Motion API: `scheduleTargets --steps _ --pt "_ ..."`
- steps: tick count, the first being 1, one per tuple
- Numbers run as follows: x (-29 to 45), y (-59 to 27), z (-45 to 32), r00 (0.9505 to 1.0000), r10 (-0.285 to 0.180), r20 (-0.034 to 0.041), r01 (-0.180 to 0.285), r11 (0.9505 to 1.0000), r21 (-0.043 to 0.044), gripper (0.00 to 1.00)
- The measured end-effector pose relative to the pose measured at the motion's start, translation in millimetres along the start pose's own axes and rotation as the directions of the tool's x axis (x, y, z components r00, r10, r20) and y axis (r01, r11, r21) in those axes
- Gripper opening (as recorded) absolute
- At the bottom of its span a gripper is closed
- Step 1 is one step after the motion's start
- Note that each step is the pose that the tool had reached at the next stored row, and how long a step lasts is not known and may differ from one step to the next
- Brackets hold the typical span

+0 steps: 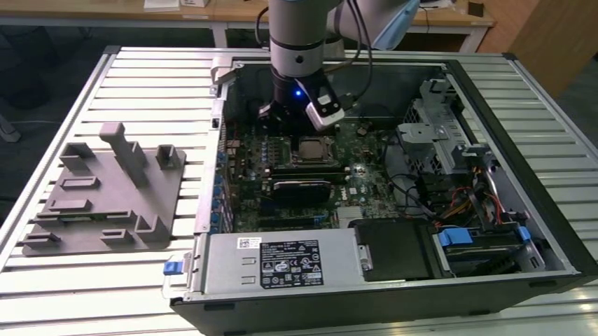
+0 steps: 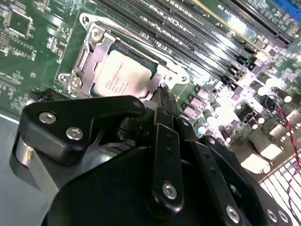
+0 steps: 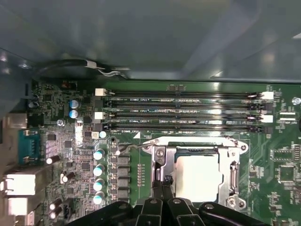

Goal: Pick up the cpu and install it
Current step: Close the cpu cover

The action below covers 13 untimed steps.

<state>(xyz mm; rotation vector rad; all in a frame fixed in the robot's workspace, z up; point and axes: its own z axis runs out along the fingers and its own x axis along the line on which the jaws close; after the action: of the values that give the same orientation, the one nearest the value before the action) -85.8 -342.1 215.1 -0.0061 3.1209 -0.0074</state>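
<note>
Cpu in motherboard socket, slatted metal table

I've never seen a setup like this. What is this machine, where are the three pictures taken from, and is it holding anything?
The machine is a robot arm reaching down into an open computer case that lies on a slatted metal table. The exterior view comes from a camera off the arm that sees the whole scene; both wrist views come from cameras riding on the arm, close to the green circuit board. Its gripper, the black claw at its end, is shut and seems to hold nothing. Its tips sit at the edge of the metal socket frame, where the cpu, a silvery square chip, already lies. A grey fixture tray rests on the table, on the exterior view's left of the case.
</note>
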Motion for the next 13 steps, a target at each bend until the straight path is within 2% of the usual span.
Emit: scheduleTargets --steps 7,13 --pt "-0.5 0.0 -1.8 1.0000 0.000 -0.0001 0.000 1.0000 0.0002 0.11" --pt "-14.5 0.0 -1.4 1.0000 0.000 0.0000 0.000 1.0000 -0.0001 0.11"
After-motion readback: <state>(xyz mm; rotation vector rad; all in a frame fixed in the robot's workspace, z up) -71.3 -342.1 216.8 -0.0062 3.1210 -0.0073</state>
